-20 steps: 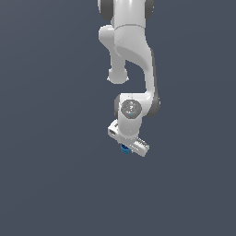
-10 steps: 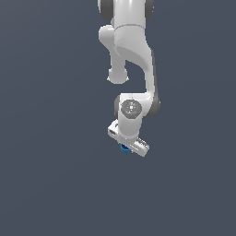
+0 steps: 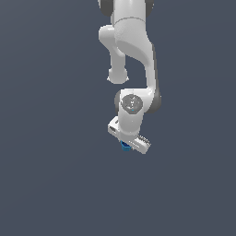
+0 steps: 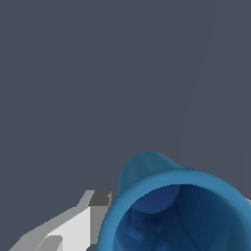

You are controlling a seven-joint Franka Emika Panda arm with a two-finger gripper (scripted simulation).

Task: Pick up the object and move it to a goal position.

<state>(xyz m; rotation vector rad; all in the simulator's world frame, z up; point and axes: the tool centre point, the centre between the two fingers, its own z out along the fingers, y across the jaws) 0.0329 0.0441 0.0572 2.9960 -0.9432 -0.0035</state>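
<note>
The blue cup fills the near part of the wrist view, hollow mouth toward the camera, tapering to a narrower far end. It sits between my gripper's two fingers. One white finger with a dark pad presses on its side; the other finger only shows as a sliver at the frame's edge. In the exterior view the gripper points down from the white arm, and only a small blue bit of the cup peeks out under the hand. The gripper is shut on the cup.
A plain dark grey surface lies all around and below the arm. The white arm comes down from the top of the exterior view. No other objects or marks show.
</note>
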